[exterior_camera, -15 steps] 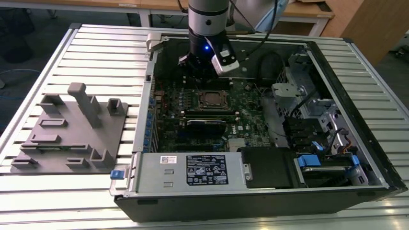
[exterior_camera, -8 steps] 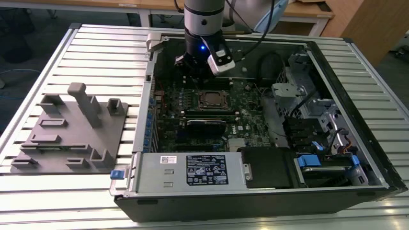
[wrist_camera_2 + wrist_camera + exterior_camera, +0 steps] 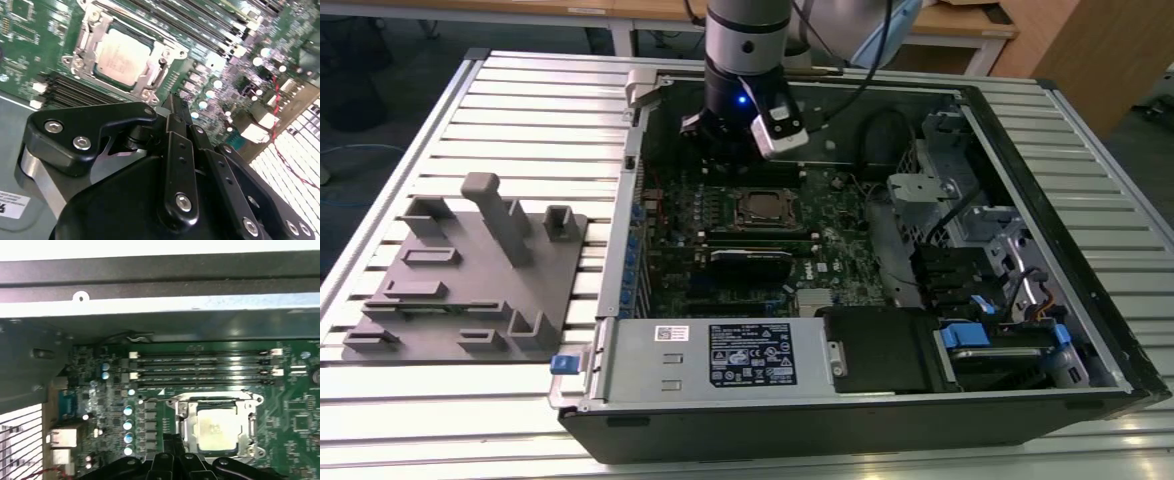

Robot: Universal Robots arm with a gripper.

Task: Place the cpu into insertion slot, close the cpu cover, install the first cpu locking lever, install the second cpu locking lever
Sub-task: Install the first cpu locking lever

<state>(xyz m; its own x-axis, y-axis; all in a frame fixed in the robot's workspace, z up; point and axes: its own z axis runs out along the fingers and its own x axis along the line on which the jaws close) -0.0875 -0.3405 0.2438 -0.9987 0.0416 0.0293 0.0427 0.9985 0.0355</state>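
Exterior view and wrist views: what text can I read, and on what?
"DELL" on the green motherboard, exterior view.
Black-and-white sticker on the grey metal power supply box: print too small.
Small white label beside it: too small.
Silver-grey square cpu, both wrist views: faint marks, blurred.
White label corner, second wrist view: cut off, blurred.

In the exterior view, room above the cpu (image 3: 762, 207) is open; case wall (image 3: 624, 220) stands toward the view's left, drive cage (image 3: 937, 190) toward its right.
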